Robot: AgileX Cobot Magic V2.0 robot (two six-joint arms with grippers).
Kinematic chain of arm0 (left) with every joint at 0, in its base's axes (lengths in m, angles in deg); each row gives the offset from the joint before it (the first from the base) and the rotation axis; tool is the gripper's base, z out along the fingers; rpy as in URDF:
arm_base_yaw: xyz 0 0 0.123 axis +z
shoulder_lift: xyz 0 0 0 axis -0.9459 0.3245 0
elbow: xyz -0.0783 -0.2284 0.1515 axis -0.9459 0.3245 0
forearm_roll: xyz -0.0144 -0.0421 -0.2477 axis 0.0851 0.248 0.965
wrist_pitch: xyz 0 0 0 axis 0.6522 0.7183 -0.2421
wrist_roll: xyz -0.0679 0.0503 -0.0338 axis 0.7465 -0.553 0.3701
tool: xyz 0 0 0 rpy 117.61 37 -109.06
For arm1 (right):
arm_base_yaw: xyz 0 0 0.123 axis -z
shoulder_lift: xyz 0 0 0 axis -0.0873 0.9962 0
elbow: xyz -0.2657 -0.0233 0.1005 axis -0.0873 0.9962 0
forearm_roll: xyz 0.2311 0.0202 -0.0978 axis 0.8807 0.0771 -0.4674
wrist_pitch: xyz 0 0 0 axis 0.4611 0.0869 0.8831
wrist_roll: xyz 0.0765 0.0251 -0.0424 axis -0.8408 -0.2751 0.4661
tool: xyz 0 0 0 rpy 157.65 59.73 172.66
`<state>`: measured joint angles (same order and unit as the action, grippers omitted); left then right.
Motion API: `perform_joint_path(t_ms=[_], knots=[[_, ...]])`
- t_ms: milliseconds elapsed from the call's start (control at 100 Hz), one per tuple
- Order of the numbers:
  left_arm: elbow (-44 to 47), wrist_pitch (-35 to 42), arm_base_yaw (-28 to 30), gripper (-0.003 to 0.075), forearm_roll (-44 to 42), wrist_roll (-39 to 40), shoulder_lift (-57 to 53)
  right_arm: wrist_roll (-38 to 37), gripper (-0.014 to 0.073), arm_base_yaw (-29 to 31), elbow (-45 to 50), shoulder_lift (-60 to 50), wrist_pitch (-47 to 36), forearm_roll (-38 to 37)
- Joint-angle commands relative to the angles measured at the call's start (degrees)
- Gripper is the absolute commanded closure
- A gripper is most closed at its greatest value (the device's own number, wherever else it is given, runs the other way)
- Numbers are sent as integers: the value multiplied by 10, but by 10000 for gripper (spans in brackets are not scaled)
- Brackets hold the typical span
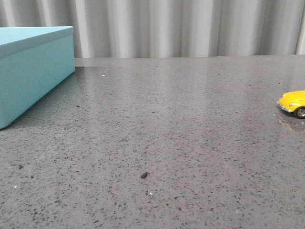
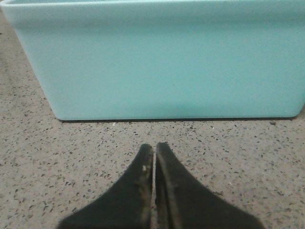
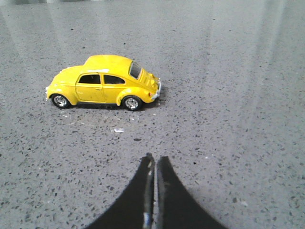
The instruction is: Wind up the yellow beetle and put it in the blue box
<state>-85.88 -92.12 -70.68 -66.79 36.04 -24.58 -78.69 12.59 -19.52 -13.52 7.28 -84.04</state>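
Small yellow toy beetle car untouched, right edge of frame; both hands closed, empty; large turquoise box awaits storage.

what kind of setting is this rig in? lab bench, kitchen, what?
Probably a staged lab or test tabletop, not a home: a bare speckled grey stone-look table, a plain grey pleated curtain behind it, and just two props, the blue box and yellow beetle.

The front view's right edge cuts the yellow beetle short; the blue box overruns the left edge.
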Motion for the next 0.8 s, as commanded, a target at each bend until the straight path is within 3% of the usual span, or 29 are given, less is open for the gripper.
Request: perform_joint_path(t_ms=[0, 460, 790], knots=[[14, 41, 0, 741, 5, 6, -18, 4, 654, 0, 13, -10, -8, -6], [14, 53, 0, 741, 5, 6, -18, 4, 654, 0, 13, -10, -11, -5], [14, 108, 0, 741, 40, 6, -18, 4, 654, 0, 13, -10, -118, -2]])
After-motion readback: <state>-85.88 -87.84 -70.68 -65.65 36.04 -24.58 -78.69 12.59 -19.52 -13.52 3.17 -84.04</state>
